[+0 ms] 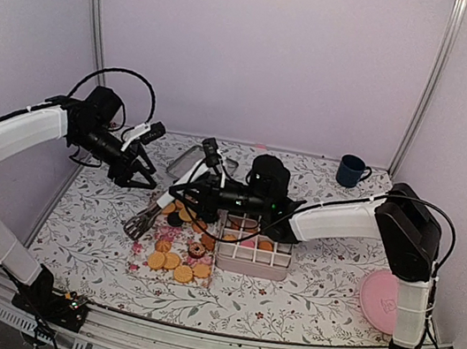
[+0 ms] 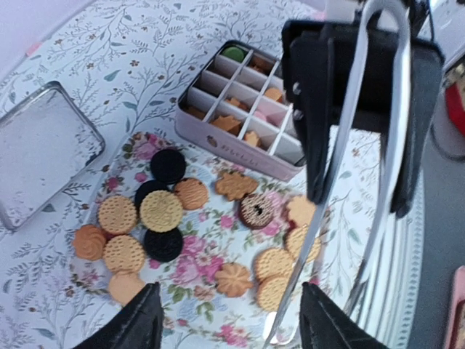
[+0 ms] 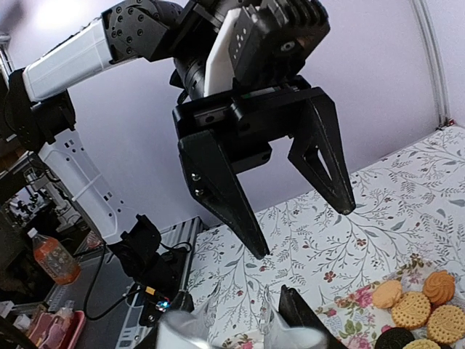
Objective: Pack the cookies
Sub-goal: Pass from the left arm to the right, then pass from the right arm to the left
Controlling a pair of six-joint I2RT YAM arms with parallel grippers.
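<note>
The cookies (image 1: 174,259) lie loose on a floral mat (image 1: 140,262); most are golden, some dark. In the left wrist view the cookies (image 2: 161,211) are spread below my left gripper (image 2: 232,323), which is open and empty. A white divided box (image 1: 251,267) right of the mat holds several cookies, among them a green one (image 2: 234,52) and a pink one (image 2: 270,109). My right gripper (image 1: 187,192) is shut on metal tongs (image 1: 145,218), whose tips hang at the mat's left edge. My left gripper (image 1: 136,183) hovers just left of it.
A tin lid (image 1: 186,164) lies behind the mat and also shows in the left wrist view (image 2: 43,149). A blue mug (image 1: 352,170) stands at the back right. A pink plate (image 1: 380,302) lies at the right edge by the right arm's base.
</note>
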